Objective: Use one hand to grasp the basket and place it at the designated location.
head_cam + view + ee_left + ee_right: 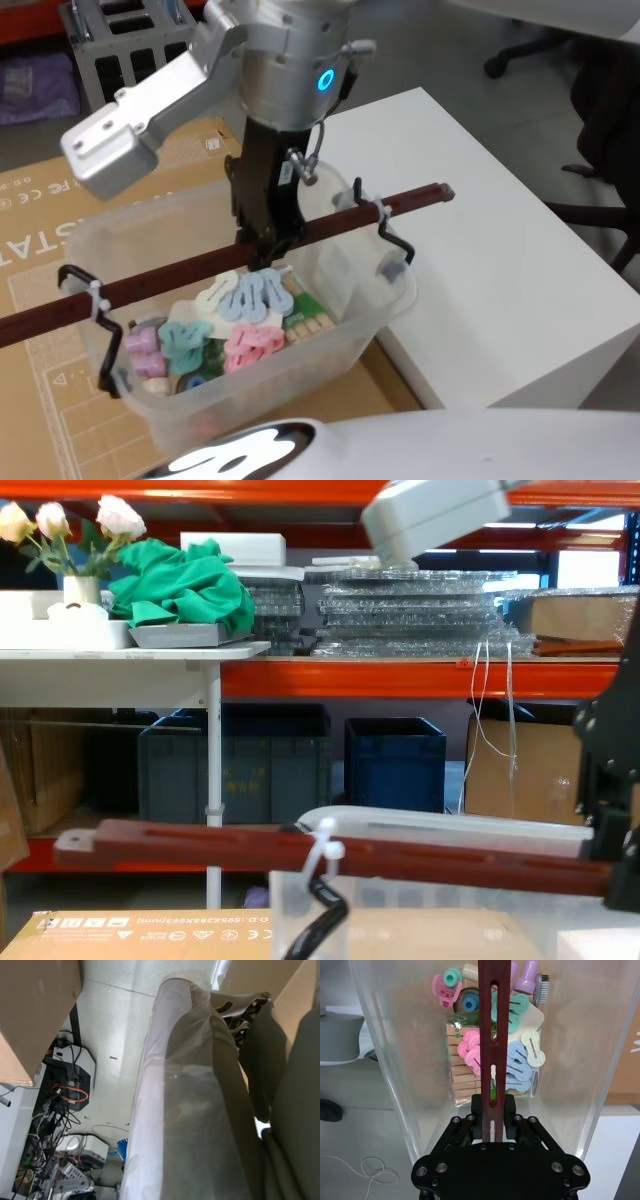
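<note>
The basket point(335, 345) is hanging by its dark red bar handle point(180, 275), and judging by the floor showing through its clear walls in the right wrist view, it is being carried rather than resting. Pastel clips point(245, 320) are lying in its bottom. So the grasp is looking done, and the lift too; setting it down at the chosen spot and letting go are remaining, and I cannot tell where that spot is. The right tool point(265, 245) is reaching down from above and clamping narrow on the middle of the bar, with the basket's body directly beneath it. Around it, the cardboard box point(50, 230) is lying below on the robot's left, the white surface point(480, 250) just beside on the right
</note>
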Robot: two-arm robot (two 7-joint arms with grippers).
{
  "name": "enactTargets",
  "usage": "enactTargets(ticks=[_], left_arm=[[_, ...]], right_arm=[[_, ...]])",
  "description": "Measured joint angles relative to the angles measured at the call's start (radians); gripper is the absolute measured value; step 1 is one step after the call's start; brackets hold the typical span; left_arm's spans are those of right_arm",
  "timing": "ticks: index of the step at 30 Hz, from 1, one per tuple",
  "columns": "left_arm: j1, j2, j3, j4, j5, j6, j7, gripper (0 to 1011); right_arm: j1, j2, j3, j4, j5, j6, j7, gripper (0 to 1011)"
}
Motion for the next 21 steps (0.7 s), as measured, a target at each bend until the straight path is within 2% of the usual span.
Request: enactTargets(ticks=[8,21], left_arm=[[0.0,0.0,0.0,0.0,0.0,0.0,0.0,0],[0.0,0.0,0.0,0.0,0.0,0.0,0.0,0]], right_arm=[[-0.013,-0.033,-0.018,0.001,-0.06,0.057,-0.053,233],[-0.016,-0.07,-0.062,0.009,-0.085,0.097,-0.072,233]])
